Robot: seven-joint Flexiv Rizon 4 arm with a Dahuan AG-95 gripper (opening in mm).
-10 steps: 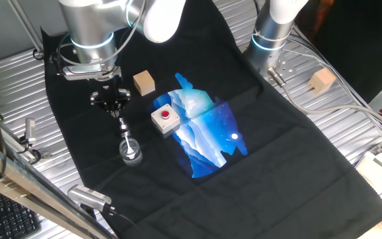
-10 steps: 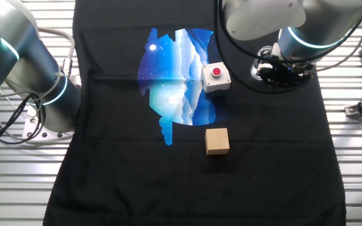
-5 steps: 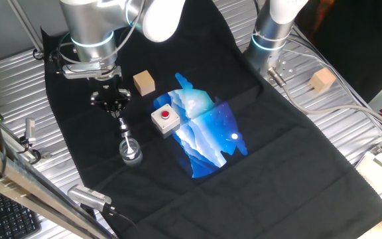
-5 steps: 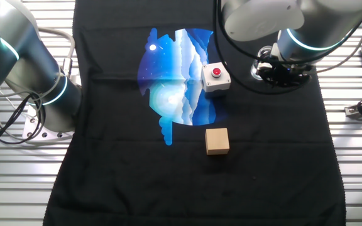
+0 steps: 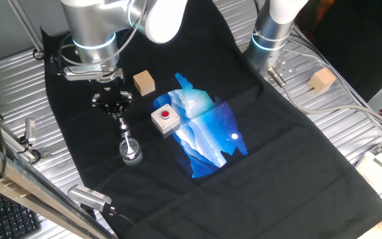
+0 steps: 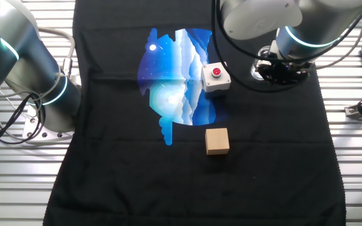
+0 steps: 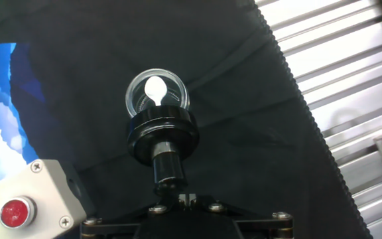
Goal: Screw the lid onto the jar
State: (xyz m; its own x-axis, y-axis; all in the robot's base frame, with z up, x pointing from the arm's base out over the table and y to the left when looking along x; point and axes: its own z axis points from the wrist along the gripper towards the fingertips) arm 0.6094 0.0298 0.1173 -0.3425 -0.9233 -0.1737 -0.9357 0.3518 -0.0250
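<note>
A black cloth is covering the ribbed metal table (image 5: 350, 99). The tool (image 7: 171, 174) is gripping the small round black screw lid (image 7: 162, 135) above the short clear cylinder jar (image 7: 157, 95), standing near the white red-button box (image 7: 20, 203).

Lighting's pretty even and bright overhead in both fixed views, soft shadows only. The black cloth (image 5: 297, 153) soaks up detail, while the ribbed metal table (image 6: 357, 157) throws pale glare. Hand view is dimmer; the jar (image 7: 156, 96) shows a white spoon tip inside, and the near mount at the bottom looks soft.
</note>
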